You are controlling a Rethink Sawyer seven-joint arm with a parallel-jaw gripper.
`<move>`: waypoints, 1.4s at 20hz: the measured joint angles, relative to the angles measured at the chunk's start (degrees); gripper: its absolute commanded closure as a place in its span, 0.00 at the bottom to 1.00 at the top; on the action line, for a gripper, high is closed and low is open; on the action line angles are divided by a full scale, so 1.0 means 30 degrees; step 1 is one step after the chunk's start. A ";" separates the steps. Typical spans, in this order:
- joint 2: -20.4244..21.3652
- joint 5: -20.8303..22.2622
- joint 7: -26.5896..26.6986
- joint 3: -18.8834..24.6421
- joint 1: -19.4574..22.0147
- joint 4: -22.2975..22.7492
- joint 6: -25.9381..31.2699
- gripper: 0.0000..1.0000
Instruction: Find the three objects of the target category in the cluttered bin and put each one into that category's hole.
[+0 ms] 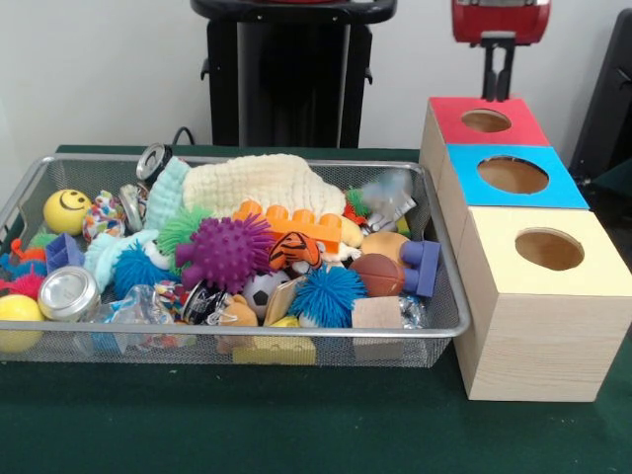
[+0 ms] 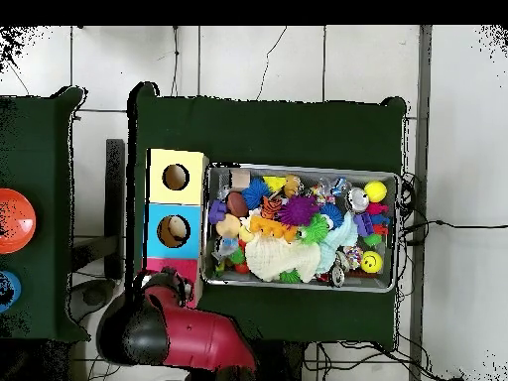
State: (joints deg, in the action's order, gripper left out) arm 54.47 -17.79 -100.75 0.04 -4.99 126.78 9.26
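Which category is wanted cannot be read from the scene, so all candidates lie in the wire bin (image 1: pixel 148 346) on the green tabletop (image 1: pixel 197 425). Near its middle the purple spiky ball (image 1: pixel 225 252) and the blue spiky ball (image 1: pixel 326 294) look soft and light; they should squash under a grip, so taking them across the body seems best. The silver can (image 1: pixel 67 292) at the bin's left front corner looks stiff, smooth and likely slippery, best held across its side. A cream knitted cloth (image 1: pixel 262 183) along the back edge is limp and may cover things. Beside the bin's right edge stand the red box (image 1: pixel 449 123), blue box (image 1: pixel 464 178) and yellow box (image 1: pixel 494 242), each with a round hole. The gripper (image 1: pixel 498 69) hangs above the red box; it is clenched
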 measured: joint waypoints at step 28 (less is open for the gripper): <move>0.1502 0.4096 -0.3205 -0.4609 -0.2761 -0.3175 0.5493 1.00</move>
State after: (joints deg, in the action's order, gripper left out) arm 58.97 -5.50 -110.37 -13.79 -13.27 117.26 25.74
